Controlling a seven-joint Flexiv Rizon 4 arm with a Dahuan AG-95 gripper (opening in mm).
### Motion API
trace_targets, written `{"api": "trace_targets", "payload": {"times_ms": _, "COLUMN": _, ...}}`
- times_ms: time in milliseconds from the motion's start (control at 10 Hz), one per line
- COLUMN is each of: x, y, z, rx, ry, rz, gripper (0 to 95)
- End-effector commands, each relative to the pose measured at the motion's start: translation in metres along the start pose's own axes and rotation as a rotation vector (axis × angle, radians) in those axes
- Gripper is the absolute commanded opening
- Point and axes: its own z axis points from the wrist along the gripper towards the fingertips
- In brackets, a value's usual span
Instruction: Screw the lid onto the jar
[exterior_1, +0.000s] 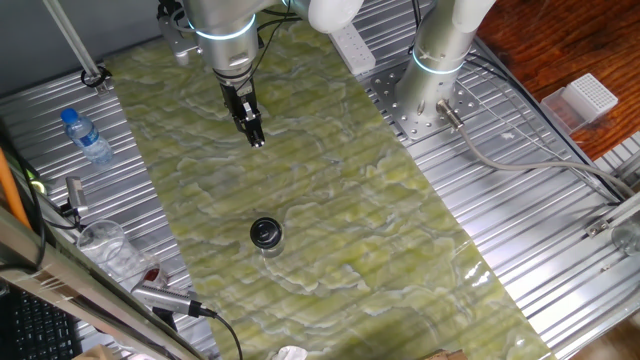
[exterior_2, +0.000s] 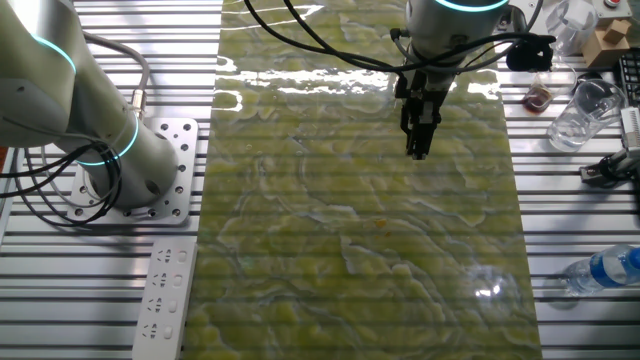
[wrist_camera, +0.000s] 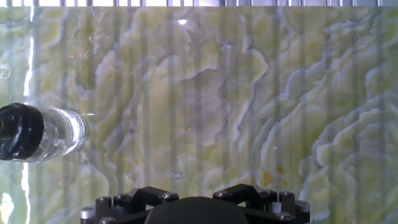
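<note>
A silver-grey arm with a glowing cyan ring, black cables looped alongside, tapers to a slim black end effector (exterior_1: 256, 135) whose base carries silver screws.

Jar (exterior_1: 266, 246) upright on green mat — black lid (exterior_1: 265, 232) apparently on.

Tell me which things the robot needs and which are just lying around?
Needed:
jar
lid, on top of the jar
gripper

Lying around:
water bottle
plastic cup
power strip
</note>
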Motion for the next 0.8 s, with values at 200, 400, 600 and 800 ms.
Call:
{"api": "trace_targets", "payload": {"times_ms": 200, "x": 0.0001, "y": 0.0000, "z": 0.0000, "rx": -0.004, "ry": -0.094, "rz": -0.052, "gripper": 0.0}}
{"api": "trace_targets", "payload": {"times_ms": 400, "x": 0.0004, "y": 0.0001, "z": -0.0015, "rx": 0.004, "ry": -0.027, "rz": -0.075, "gripper": 0.0}}
{"api": "trace_targets", "payload": {"times_ms": 600, "x": 0.0014, "y": -0.0018, "z": -0.0039, "rx": 0.002, "ry": -0.007, "rz": -0.088, "gripper": 0.0}}
{"api": "trace_targets", "payload": {"times_ms": 800, "x": 0.0012, "y": -0.0017, "z": -0.0040, "rx": -0.002, "ry": -0.009, "rz": -0.083, "gripper": 0.0}}
